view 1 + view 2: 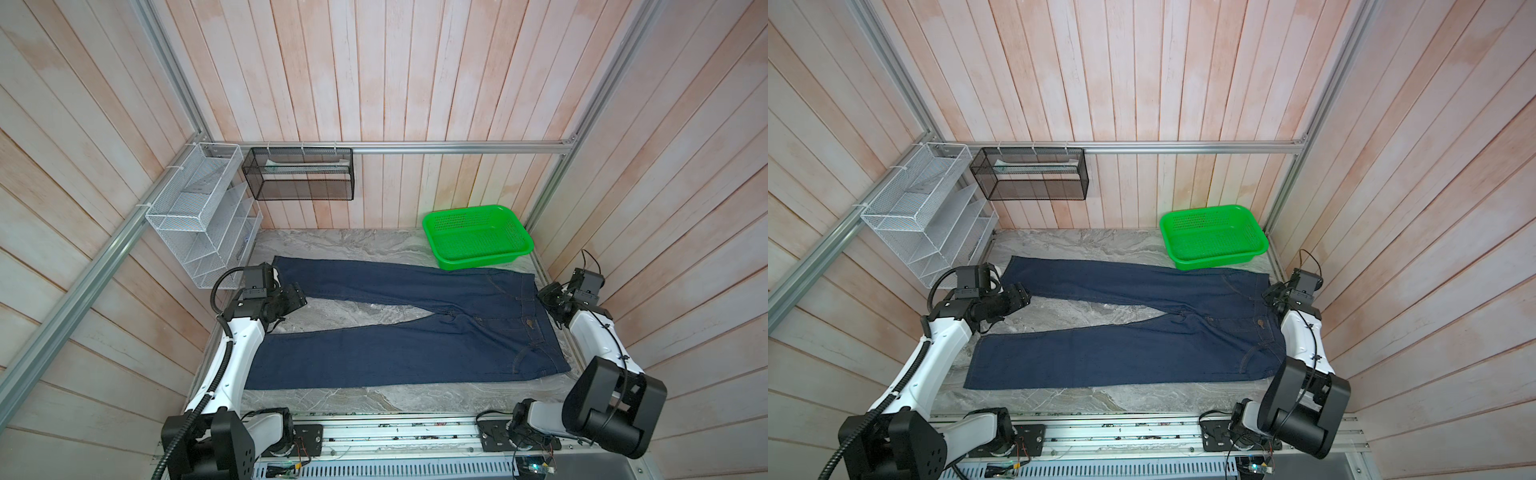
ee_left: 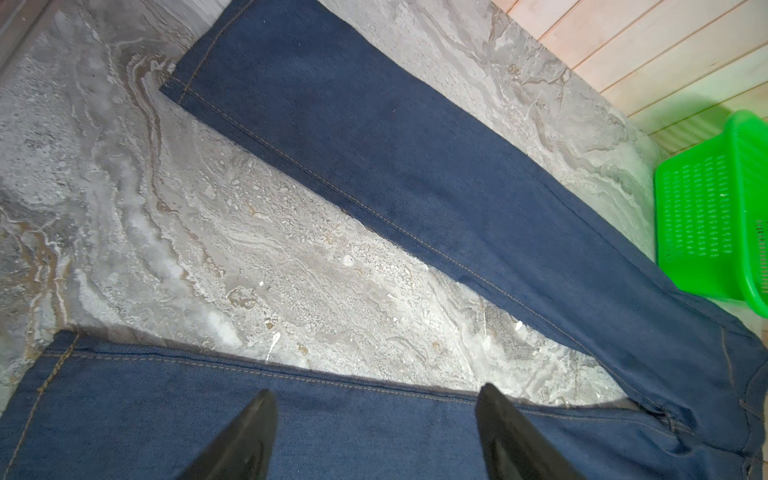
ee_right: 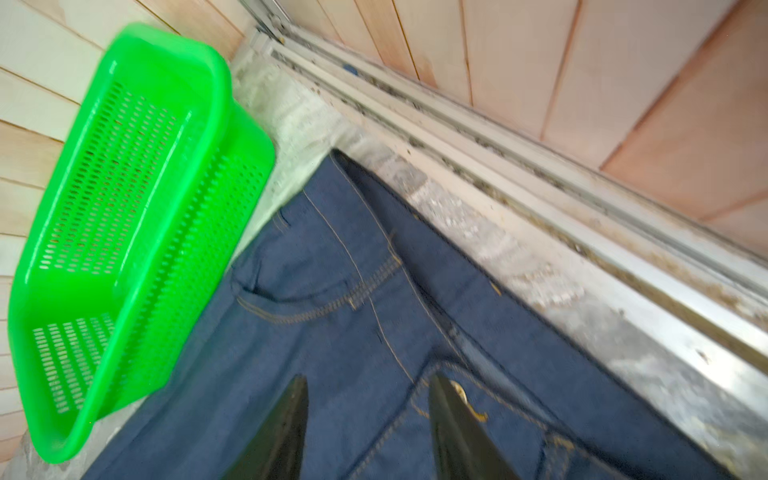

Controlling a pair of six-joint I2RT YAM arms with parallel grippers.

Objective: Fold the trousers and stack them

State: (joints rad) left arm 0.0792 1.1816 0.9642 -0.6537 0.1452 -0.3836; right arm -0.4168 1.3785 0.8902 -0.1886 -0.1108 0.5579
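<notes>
The trousers (image 1: 415, 345) lie spread flat on the desk (image 1: 374, 245), waistband just beside the green basket (image 1: 482, 262). Denim looks soft but weighty; waistband and hems seem the best holds. Left gripper (image 2: 376, 395) and right gripper (image 3: 368, 382) both gape, holding nothing.

Trousers (image 1: 415, 349) on table (image 1: 353, 245), basket (image 1: 486, 261) behind, rightward
</notes>
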